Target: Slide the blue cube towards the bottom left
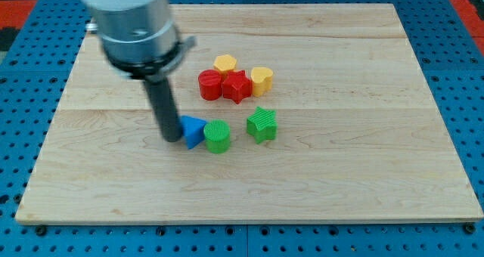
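Observation:
A blue block (193, 129) lies left of the board's middle. Its visible part looks wedge-like, and its left side is hidden behind my rod, so I cannot make out its full shape. My tip (172, 139) rests on the board right against the blue block's left side. A green cylinder (218, 137) touches the blue block on its right.
A green star-shaped block (262, 124) sits right of the cylinder. Above them is a cluster: a red cylinder (209, 84), a red star (236, 86), a yellow hexagon (224, 63) and a yellow heart (262, 79). The wooden board (340, 181) lies on a blue pegboard.

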{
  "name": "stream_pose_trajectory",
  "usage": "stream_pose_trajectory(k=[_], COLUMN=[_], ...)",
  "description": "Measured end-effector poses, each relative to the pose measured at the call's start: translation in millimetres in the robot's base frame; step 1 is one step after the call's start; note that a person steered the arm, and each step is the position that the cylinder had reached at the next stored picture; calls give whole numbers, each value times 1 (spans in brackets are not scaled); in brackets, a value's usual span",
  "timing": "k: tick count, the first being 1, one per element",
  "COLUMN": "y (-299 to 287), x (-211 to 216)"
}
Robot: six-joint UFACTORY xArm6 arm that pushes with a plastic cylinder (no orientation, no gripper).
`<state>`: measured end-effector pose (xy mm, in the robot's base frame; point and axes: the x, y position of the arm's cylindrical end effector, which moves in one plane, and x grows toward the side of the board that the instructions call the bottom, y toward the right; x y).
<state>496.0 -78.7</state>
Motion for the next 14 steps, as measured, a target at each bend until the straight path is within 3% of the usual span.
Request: stream_pose_trajectory(k=[1, 2, 3, 4, 5, 6, 7, 8, 9, 10, 11, 12, 13, 14], y=[30, -79, -154, -157, -121, -58, -84, -79, -135, -144, -44, -23, -14, -71], x=[12, 26, -32, -141, -243, -242, -171, -190, -207, -175, -128, -92, -62, -59])
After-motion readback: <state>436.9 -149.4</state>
